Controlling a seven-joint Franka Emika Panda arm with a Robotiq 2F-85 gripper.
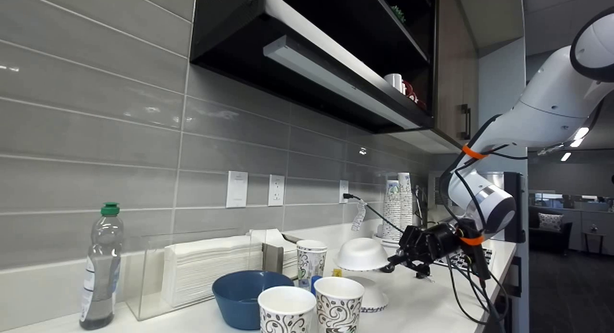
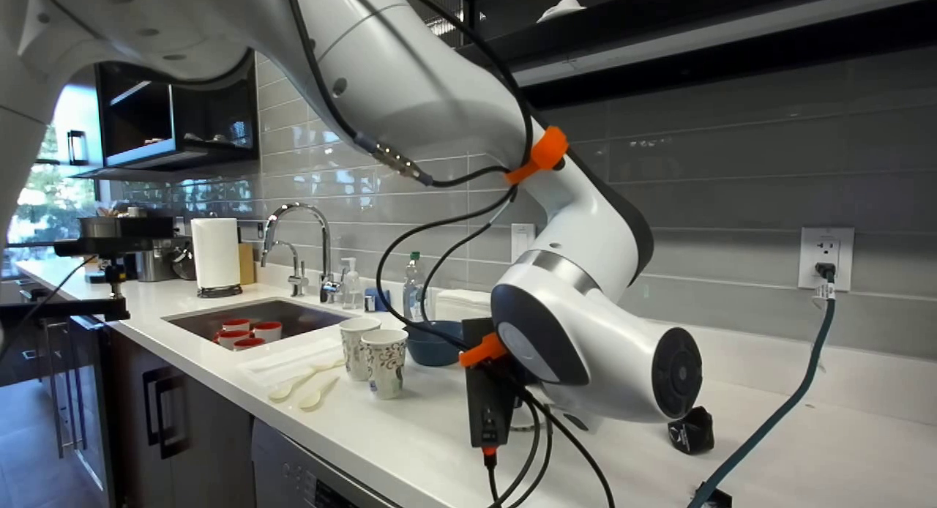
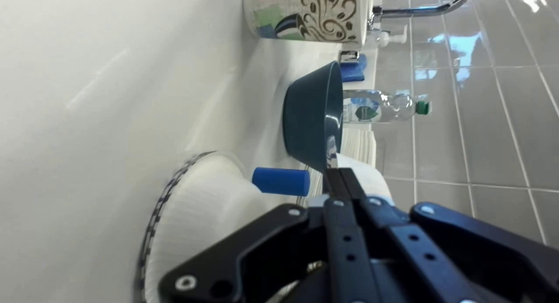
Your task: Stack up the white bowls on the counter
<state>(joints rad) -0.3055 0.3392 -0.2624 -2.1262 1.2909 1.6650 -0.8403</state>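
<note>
Nearby, a clear-walled holder (image 1: 149,280) carries a layered stack of white napkins (image 1: 211,271) along the tiles (image 1: 86,146), while in an exterior view the sink (image 2: 311,318) holds several red-and-white mugs (image 2: 268,331). Two patterned paper cups (image 1: 337,308) stand upright near the blue bowl (image 1: 242,302), and past my gripper (image 3: 342,180) rise tall cup towers (image 1: 399,208), each cup nested in the next. That gripper is closed right up, its fingertips pinching the thin rim of the upper white bowl (image 1: 363,254), which I have mouth down off the ends of my fingers, above the counter (image 1: 418,299); in the wrist view the fingers hide most of it. Below it the lower white bowl (image 3: 201,224) rests mouth down, its rim on the counter, lower than my fingertips and near a short blue cylinder (image 3: 281,180) that stands upright. I cannot tell whether the two bowls touch. Both are round and shallow, with fluted, flaring sides and a crimped edge, and look like thin pressed paper. The blue bowl is smooth and tapers towards its base. The counter is glossy white and throws back soft streaks of light; the tiles are long, grey and shiny.
</note>
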